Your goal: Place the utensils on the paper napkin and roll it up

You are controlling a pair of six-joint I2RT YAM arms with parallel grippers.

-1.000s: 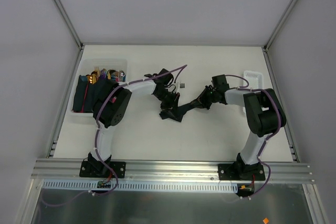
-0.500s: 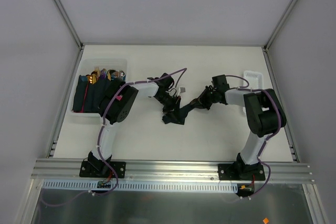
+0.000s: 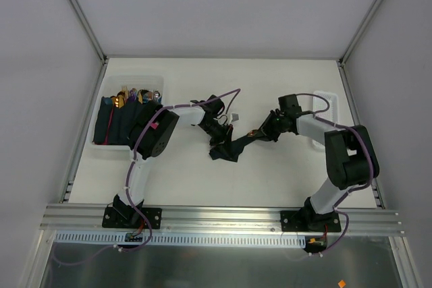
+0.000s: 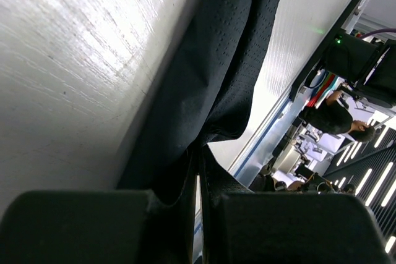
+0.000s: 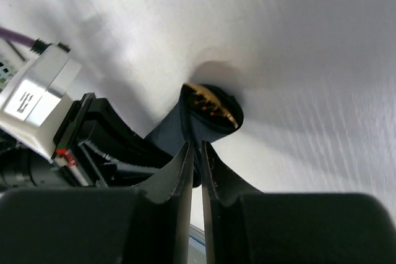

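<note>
Your two arms meet at mid-table (image 3: 270, 180) over the paper napkin (image 3: 231, 148), a dark, crumpled roll lying slantwise between them. Your left gripper (image 4: 198, 159) has its jaws clamped tight on a fold of the dark sheet at the roll's left end. Your right gripper (image 5: 193, 148) sits at the other end, jaws barely parted, with a sliver of white table showing between them and nothing in their hold. Just past its tips, a gold head of the utensils (image 5: 211, 106) peeks from the roll's open end. The white bin (image 3: 128, 80) stands well apart at far left.
</note>
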